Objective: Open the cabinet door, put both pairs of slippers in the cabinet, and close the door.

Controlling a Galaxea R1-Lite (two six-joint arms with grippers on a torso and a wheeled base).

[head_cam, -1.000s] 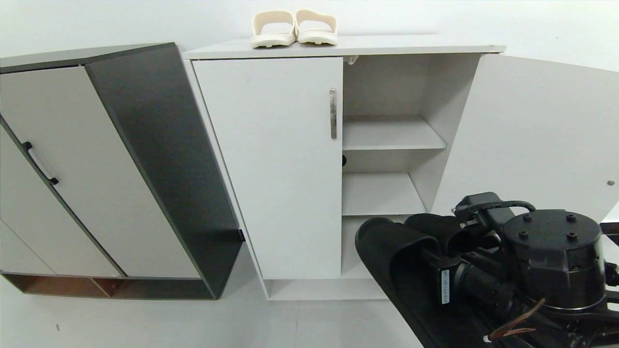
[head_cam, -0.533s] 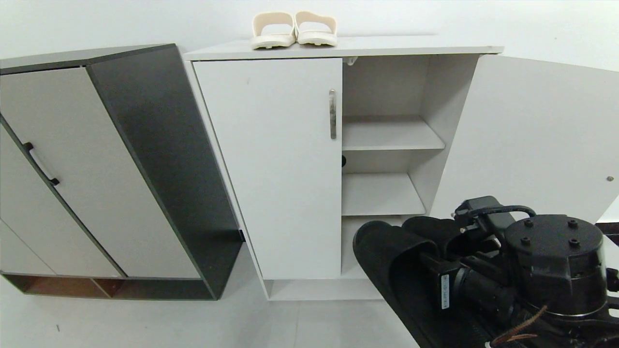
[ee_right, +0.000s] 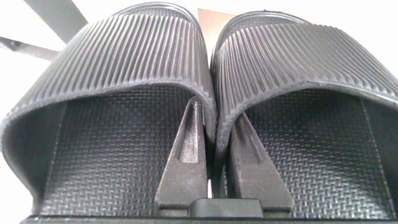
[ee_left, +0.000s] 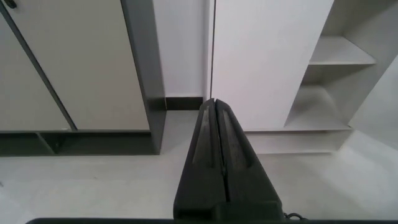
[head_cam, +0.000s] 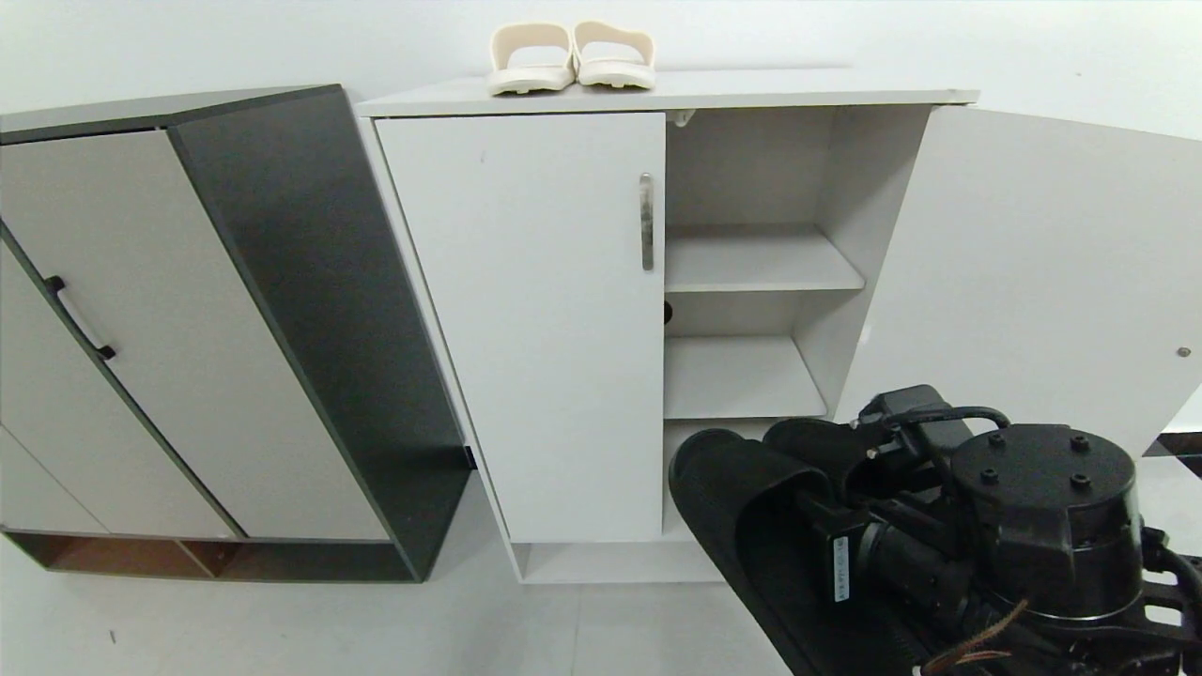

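The right gripper's [ee_right: 217,163] jaws are clamped on the black slippers [head_cam: 742,488], one finger inside each shoe, pinching the two adjoining side walls together. The left gripper's [ee_left: 216,155] jaws are pressed flat against each other with nothing between them. In the head view the black pair hangs toes forward, low and just in front of the cabinet's [head_cam: 526,329] exposed right bay. Its right door [head_cam: 1024,272] is swung wide, and the cream slippers [head_cam: 571,56] sit on the cabinet top. By my reading the opening step is done and the first pair is being delivered. The next move calls for carrying the pair forward between the closed left door [head_cam: 563,394] and the open one, onto a shelf [head_cam: 737,376] or the bay floor, then releasing it. The right wrist view supplies the detail of the grip, while the head view supplies the pair's position against the bay. The left wrist view adds the idle left fingers.
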